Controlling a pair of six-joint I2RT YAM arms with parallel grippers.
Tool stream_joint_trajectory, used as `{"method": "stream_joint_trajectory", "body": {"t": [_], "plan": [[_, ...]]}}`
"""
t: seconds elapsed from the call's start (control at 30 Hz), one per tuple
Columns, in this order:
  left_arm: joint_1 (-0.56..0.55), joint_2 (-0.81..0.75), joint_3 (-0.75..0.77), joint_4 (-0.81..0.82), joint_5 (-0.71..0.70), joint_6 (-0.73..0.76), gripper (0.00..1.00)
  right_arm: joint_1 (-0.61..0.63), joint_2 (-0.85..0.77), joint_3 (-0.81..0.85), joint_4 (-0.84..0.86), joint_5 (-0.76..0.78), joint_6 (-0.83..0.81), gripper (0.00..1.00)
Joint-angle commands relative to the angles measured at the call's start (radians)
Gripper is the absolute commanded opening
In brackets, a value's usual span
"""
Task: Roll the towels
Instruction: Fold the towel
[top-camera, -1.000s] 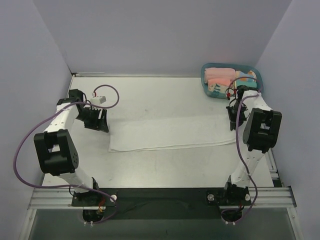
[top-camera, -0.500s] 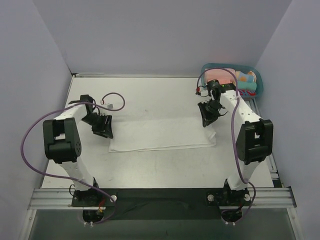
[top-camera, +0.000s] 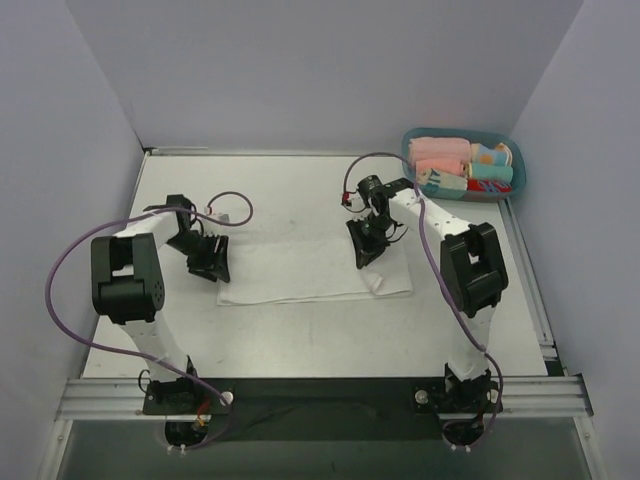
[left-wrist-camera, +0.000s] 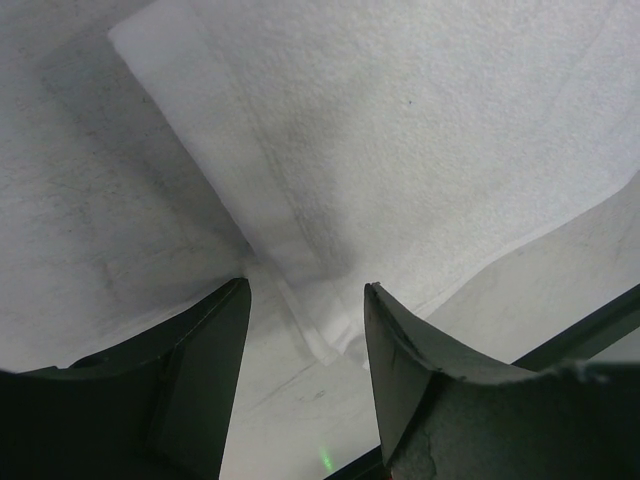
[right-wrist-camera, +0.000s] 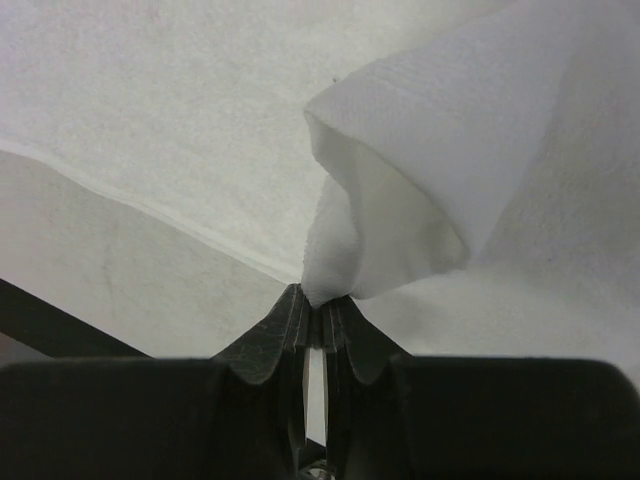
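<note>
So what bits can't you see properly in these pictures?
- Top view: the right gripper covers the towel edge it pinches.
- Top view: the basket is too small to count the rolls inside.
- Left wrist view: the left gripper hides the table below it, and the towel runs off the edge.
- Right wrist view: the lifted fold blocks the towel behind it.

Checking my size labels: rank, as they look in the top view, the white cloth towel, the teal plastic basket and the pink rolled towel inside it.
1. white cloth towel
2. teal plastic basket
3. pink rolled towel
The differences are plain; no close calls.
</note>
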Motion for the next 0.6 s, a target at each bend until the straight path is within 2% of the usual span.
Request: {"method": "stream_joint_trajectory", "body": {"t": [0.0,0.57], "plan": [[-0.007,0.007,-0.02,0.04,-0.016,-0.004,0.6,0.017,0.027,0.066,-0.004,-0.041,0.059,0.0],[-0.019,0.02,-0.015,0.047,-0.027,-0.008,0.61,0.034,0.146,0.151,-0.003,-0.096,0.114,0.0]]}}
